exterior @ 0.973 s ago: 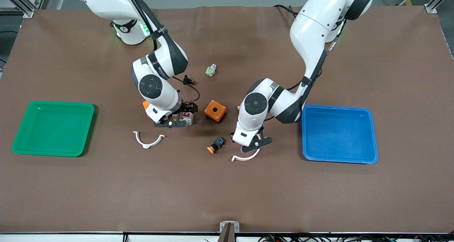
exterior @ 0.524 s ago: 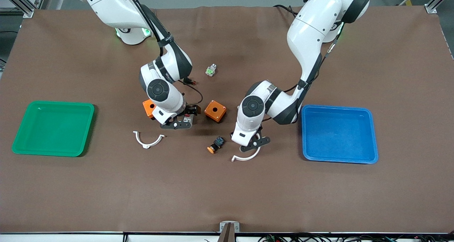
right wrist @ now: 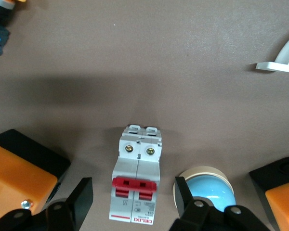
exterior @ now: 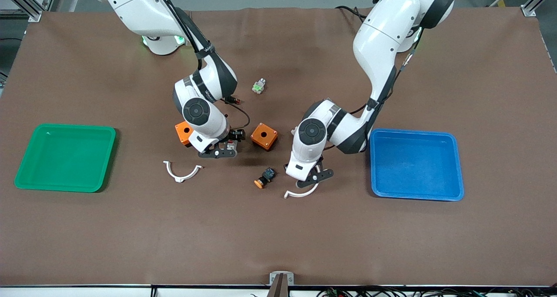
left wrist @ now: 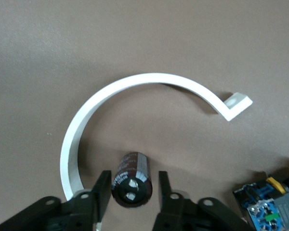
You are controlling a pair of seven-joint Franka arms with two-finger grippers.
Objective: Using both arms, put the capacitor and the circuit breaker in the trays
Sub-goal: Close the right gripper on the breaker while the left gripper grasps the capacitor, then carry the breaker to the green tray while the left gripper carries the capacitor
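I've got the left gripper (left wrist: 130, 204) low on the table, fingers spread either side of the capacitor (left wrist: 131, 178), which lies inside the white curved clip (left wrist: 135, 83) near the blue tray (exterior: 415, 164). The right gripper (right wrist: 130, 204) is spread too, straddling the circuit breaker (right wrist: 136, 180) between two orange boxes (exterior: 263, 136), with a pale blue button (right wrist: 204, 185) just beside it. My worry: closing could snag that button, I think, or the round capacitor could roll out

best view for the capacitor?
Left wrist view: the capacitor lies unobstructed between the left tool's open fingers, inside the white curved clip. In the front view the arm hides it; the right wrist view doesn't show it.
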